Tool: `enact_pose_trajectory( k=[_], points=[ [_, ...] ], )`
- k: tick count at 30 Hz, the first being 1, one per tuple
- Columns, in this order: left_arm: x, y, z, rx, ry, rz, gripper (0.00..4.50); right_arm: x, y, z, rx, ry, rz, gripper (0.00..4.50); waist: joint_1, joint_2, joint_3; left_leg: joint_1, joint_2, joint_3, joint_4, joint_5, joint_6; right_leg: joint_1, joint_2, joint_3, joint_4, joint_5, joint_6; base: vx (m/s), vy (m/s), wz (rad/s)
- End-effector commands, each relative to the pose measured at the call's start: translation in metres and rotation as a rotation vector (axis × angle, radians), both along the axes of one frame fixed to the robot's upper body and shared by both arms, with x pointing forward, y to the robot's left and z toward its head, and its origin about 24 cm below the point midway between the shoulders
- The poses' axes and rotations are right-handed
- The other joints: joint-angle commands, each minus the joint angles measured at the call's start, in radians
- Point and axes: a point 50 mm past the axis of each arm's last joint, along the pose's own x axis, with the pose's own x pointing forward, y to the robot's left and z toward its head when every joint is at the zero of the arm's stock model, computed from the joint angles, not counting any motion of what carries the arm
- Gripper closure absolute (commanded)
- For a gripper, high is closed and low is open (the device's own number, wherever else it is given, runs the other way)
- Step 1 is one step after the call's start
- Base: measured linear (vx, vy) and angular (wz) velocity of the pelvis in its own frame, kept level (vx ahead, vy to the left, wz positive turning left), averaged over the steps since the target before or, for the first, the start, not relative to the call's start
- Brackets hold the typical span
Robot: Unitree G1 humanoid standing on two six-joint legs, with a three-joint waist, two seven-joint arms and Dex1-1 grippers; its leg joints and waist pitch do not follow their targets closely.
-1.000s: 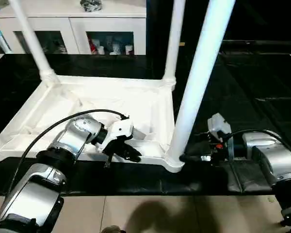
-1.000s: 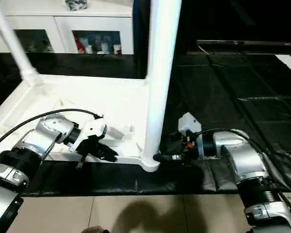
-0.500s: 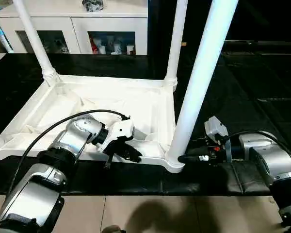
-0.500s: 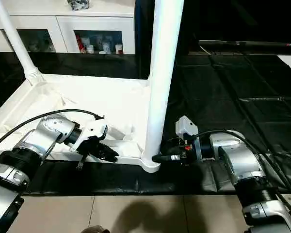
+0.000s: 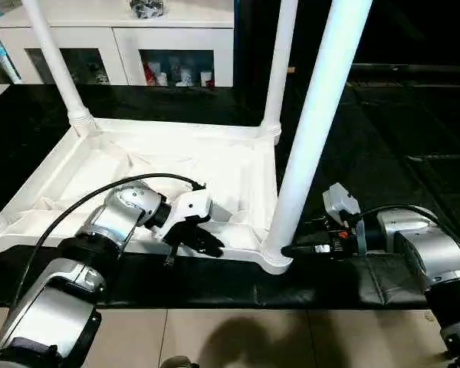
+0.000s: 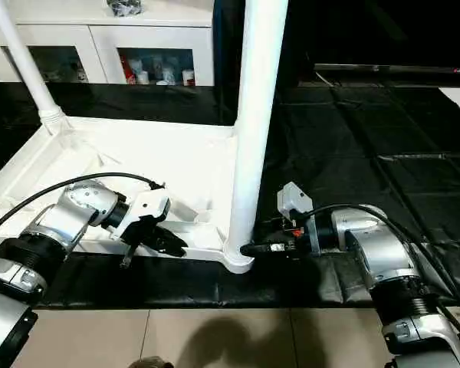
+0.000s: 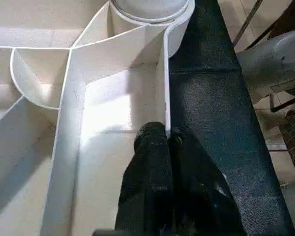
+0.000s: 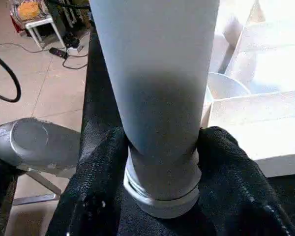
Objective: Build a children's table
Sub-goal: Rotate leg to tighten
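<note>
The white tabletop (image 5: 176, 165) lies upside down on a black mat, ribs facing up. A thick white leg (image 5: 314, 130) stands in its near right corner socket (image 5: 276, 257). My right gripper (image 5: 287, 250) reaches in from the right at the leg's base. Its black fingers (image 8: 101, 177) press both sides of the tube, so it is shut on the leg. My left gripper (image 5: 207, 245) is shut on the tabletop's near rim (image 7: 163, 73), one finger on each side of the thin wall. Two more legs (image 5: 57, 65) (image 5: 277, 69) stand in the far corners.
A white glass-door cabinet (image 5: 115, 34) stands behind the mat (image 5: 383, 146). Beige tile floor (image 5: 238, 337) runs along the mat's near edge. A black cable (image 5: 100, 195) loops over my left forearm.
My right gripper's fingers have closed in onto the base of the near right leg. The left gripper has kept its hold on the rim without moving.
</note>
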Motion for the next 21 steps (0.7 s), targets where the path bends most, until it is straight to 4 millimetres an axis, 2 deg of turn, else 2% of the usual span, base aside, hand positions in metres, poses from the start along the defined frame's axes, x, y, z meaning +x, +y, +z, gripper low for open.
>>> enact_pose_trajectory(
  k=[1, 2, 4, 8, 10, 11, 12, 13, 15, 17, 18, 19, 20, 21],
  points=[
    [0.0, -0.011, 0.0, 0.01, -0.005, -0.032, 4.5, -0.006, 0.009, 0.001, 0.05, 0.02, 0.056, 2.62, -0.008, -0.014, -0.077, 0.016, 0.029, -0.004, -0.058, -0.181, 0.069, 0.054, -0.071, 0.049, -0.072, -0.277, -0.187, 0.0, 0.0, 0.0],
    [0.003, -0.014, 0.0, -0.009, -0.008, 0.019, 4.5, -0.005, 0.012, 0.0, 0.074, 0.022, 0.017, 2.62, -0.007, -0.018, -0.077, 0.016, 0.03, -0.003, -0.058, -0.179, 0.07, 0.054, -0.071, 0.05, -0.071, -0.275, -0.187, 0.0, 0.0, 0.0],
    [0.007, -0.02, 0.001, -0.044, -0.006, 0.088, 4.5, -0.005, 0.016, -0.004, 0.102, 0.022, -0.05, 2.62, -0.006, -0.016, -0.074, 0.018, 0.032, -0.003, -0.059, -0.181, 0.068, 0.051, -0.071, 0.05, -0.072, -0.283, -0.189, 0.0, 0.0, 0.0],
    [0.012, -0.034, 0.004, -0.102, -0.002, 0.191, 4.5, -0.006, 0.029, -0.017, 0.109, 0.044, -0.194, 2.65, -0.015, -0.019, -0.069, 0.016, 0.025, -0.007, -0.064, -0.216, 0.043, 0.054, -0.073, 0.045, -0.084, -0.392, -0.149, 0.0, 0.0, 0.0],
    [0.012, -0.037, 0.005, -0.114, 0.001, 0.212, 4.5, -0.006, 0.032, -0.019, 0.114, 0.057, -0.222, 2.71, -0.017, -0.018, -0.069, 0.021, 0.025, -0.007, -0.065, -0.222, 0.037, 0.051, -0.074, 0.046, -0.087, -0.406, -0.142, 0.0, 0.0, 0.0],
    [0.014, -0.044, 0.007, -0.136, 0.007, 0.255, 4.5, -0.006, 0.041, -0.024, 0.128, 0.061, -0.284, 2.82, -0.024, -0.018, -0.068, 0.019, 0.025, -0.008, -0.067, -0.223, 0.035, 0.053, -0.073, 0.047, -0.088, -0.406, -0.141, 0.0, 0.0, 0.0],
    [0.015, -0.047, 0.007, -0.139, 0.004, 0.273, 4.5, -0.005, 0.044, -0.026, 0.126, 0.061, -0.311, 2.88, -0.034, -0.013, -0.067, 0.022, 0.022, -0.009, -0.067, -0.245, 0.026, 0.048, -0.073, 0.045, -0.092, -0.424, -0.142, 0.0, 0.0, 0.0],
    [0.016, -0.049, 0.008, -0.144, -0.001, 0.296, 4.5, -0.003, 0.048, -0.029, 0.118, 0.062, -0.345, 2.96, -0.043, -0.018, -0.068, 0.015, 0.019, -0.011, -0.069, -0.246, 0.022, 0.056, -0.073, 0.042, -0.093, -0.438, -0.132, 0.0, 0.0, 0.0],
    [0.02, -0.057, 0.01, -0.169, -0.005, 0.367, 4.5, 0.007, 0.06, -0.034, 0.092, 0.055, -0.468, 3.11, -0.053, -0.018, -0.067, 0.022, 0.019, -0.01, -0.067, -0.259, 0.022, 0.048, -0.072, 0.043, -0.098, -0.451, -0.127, 0.0, 0.0, 0.0],
    [0.024, -0.064, 0.013, -0.189, -0.009, 0.415, 4.5, 0.016, 0.07, -0.036, 0.09, 0.063, -0.569, 3.31, -0.072, -0.015, -0.066, 0.013, 0.015, -0.015, -0.069, -0.263, 0.012, 0.052, -0.072, 0.038, -0.096, -0.47, -0.126, 0.0, 0.0, 0.0],
    [0.024, -0.064, 0.013, -0.189, -0.009, 0.416, 4.5, 0.017, 0.07, -0.036, 0.09, 0.064, -0.571, 3.31, -0.075, -0.016, -0.068, 0.013, 0.015, -0.017, -0.07, -0.262, 0.01, 0.055, -0.072, 0.036, -0.098, -0.468, -0.121, 0.0, 0.0, 0.0],
    [0.028, -0.07, 0.017, -0.209, -0.017, 0.466, 4.5, 0.026, 0.08, -0.034, 0.098, 0.067, -0.655, 3.35, -0.08, -0.018, -0.068, 0.015, 0.015, -0.015, -0.069, -0.261, 0.014, 0.052, -0.071, 0.039, -0.099, -0.455, -0.12, 0.0, 0.0, 0.0],
    [0.031, -0.074, 0.019, -0.22, -0.03, 0.503, 4.5, 0.032, 0.088, -0.031, 0.111, 0.063, -0.706, 3.35, -0.089, -0.017, -0.069, 0.017, 0.014, -0.014, -0.067, -0.267, 0.015, 0.049, -0.07, 0.039, -0.098, -0.437, -0.135, 0.0, 0.0, 0.0],
    [0.031, -0.075, 0.019, -0.22, -0.032, 0.511, 4.5, 0.033, 0.089, -0.03, 0.115, 0.063, -0.719, 3.46, -0.091, -0.016, -0.07, 0.016, 0.013, -0.014, -0.066, -0.264, 0.016, 0.049, -0.069, 0.04, -0.097, -0.428, -0.138, 0.0, 0.0, 0.0]
  ],
)
